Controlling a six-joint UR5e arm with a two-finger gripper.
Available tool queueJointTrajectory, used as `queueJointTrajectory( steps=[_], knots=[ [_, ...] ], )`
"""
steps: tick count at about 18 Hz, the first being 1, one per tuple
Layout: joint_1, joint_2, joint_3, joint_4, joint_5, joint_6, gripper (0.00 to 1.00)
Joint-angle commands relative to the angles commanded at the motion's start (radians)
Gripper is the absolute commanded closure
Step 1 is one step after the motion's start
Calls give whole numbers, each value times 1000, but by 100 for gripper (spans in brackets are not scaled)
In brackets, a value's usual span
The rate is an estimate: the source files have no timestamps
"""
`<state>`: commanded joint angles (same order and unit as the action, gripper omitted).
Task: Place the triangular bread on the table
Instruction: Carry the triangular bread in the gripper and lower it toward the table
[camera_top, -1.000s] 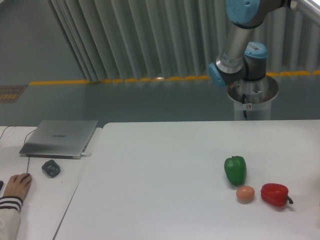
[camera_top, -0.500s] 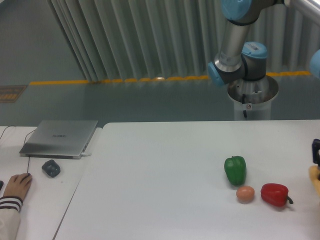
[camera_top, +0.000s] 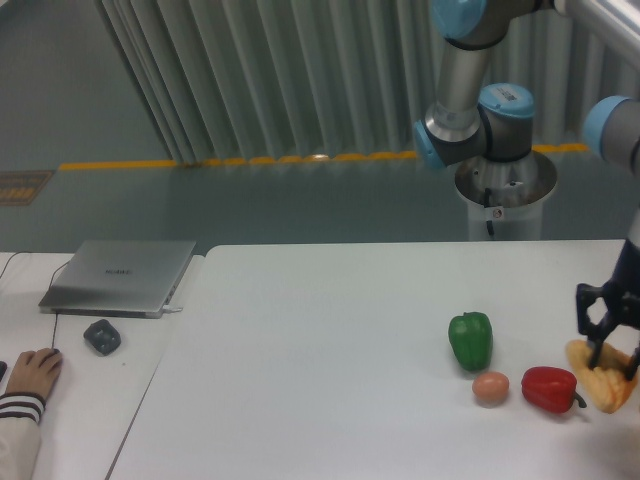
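The gripper (camera_top: 612, 352) pinches the bread (camera_top: 602, 386) from above, just right of the red pepper (camera_top: 549, 388); the table (camera_top: 320, 350) lies directly underneath.

Dim, greenish, even light (slightly soft focus), faint shadows on the table (camera_top: 330, 350).

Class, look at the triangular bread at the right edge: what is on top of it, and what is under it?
The gripper sits on top of the triangular bread, fingers straddling it. The white table lies beneath; whether the bread touches it cannot be seen.
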<state>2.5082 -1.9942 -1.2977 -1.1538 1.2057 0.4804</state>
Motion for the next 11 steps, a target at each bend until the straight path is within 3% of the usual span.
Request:
queueJointTrajectory(
  steps=[4,11],
  knots=[
    [-58,-9,-21,52,5,-40,55],
    [-106,-32,-40,75,21,-71,54]
  ],
)
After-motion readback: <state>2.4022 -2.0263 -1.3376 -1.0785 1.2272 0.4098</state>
